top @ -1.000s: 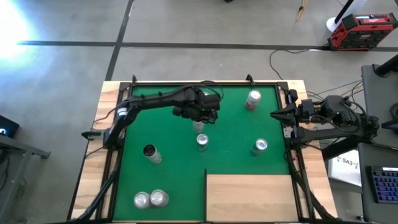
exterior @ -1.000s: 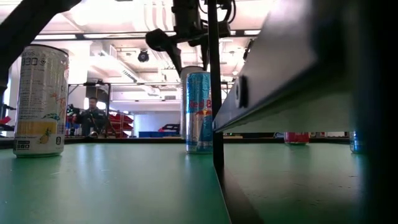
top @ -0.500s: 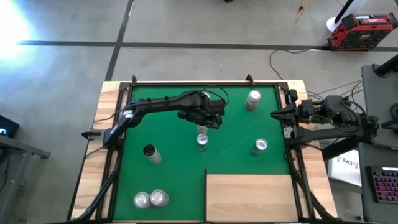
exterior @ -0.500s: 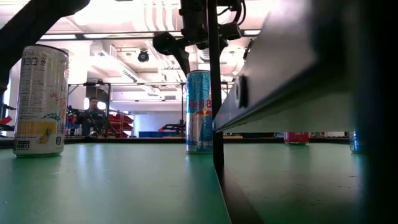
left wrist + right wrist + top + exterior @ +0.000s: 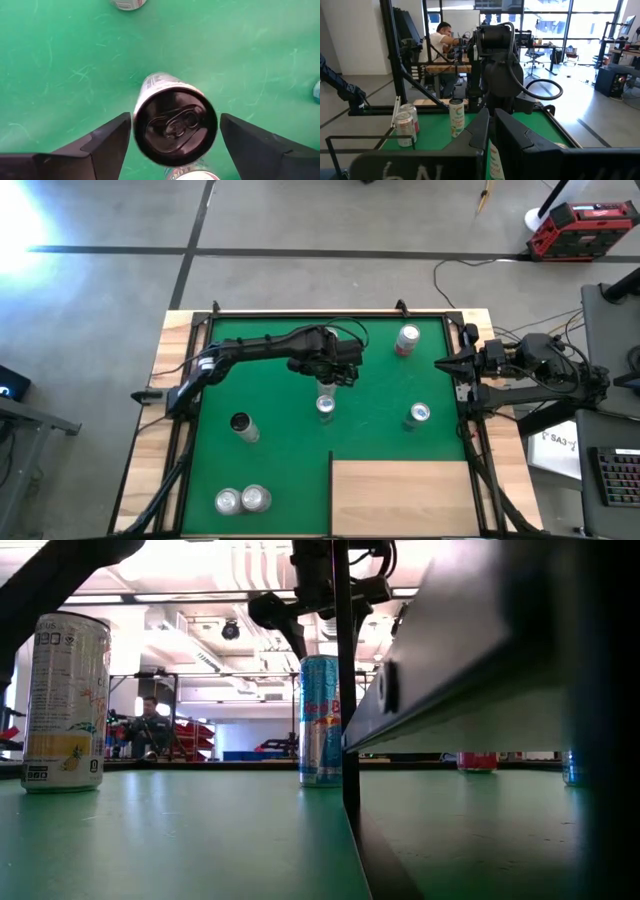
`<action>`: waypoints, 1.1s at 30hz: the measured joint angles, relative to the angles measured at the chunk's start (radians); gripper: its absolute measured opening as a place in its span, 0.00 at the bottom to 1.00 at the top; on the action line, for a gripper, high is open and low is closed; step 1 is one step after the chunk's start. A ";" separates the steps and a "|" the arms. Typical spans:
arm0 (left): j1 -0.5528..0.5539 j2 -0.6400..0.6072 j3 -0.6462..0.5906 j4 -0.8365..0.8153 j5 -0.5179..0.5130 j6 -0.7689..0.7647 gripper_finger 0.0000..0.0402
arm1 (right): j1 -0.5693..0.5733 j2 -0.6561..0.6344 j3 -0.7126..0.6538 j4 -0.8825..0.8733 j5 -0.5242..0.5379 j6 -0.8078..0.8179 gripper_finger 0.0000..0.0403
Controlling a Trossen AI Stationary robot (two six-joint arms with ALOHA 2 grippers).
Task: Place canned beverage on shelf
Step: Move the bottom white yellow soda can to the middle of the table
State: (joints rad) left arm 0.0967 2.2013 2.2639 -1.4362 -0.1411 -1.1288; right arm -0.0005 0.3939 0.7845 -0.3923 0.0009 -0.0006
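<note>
My left tool (image 5: 172, 135) hangs open over the can (image 5: 175, 122), a finger on each side, neither touching. I should lift clear, leave it standing, and draw back to the left. The can stands upright mid-tabletop (image 5: 280, 430), axis vertical, tab up, well apart from the shelf (image 5: 400, 495). My right tool (image 5: 441, 364) waits closed at the edge

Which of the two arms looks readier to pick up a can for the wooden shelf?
The left. Its gripper hangs over the mat's middle, jaws open on either side of a can directly beneath. The right gripper sits shut at the table's right edge, away from every can.
</note>
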 joint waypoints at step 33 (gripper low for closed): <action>-0.057 -0.738 -0.771 -0.123 0.029 -0.672 0.94 | 0.000 0.000 0.000 0.000 0.000 0.000 0.06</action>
State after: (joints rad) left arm 0.0401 1.4633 1.4924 -1.5588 -0.1119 -1.8011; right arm -0.0002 0.3939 0.7845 -0.3923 0.0010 -0.0006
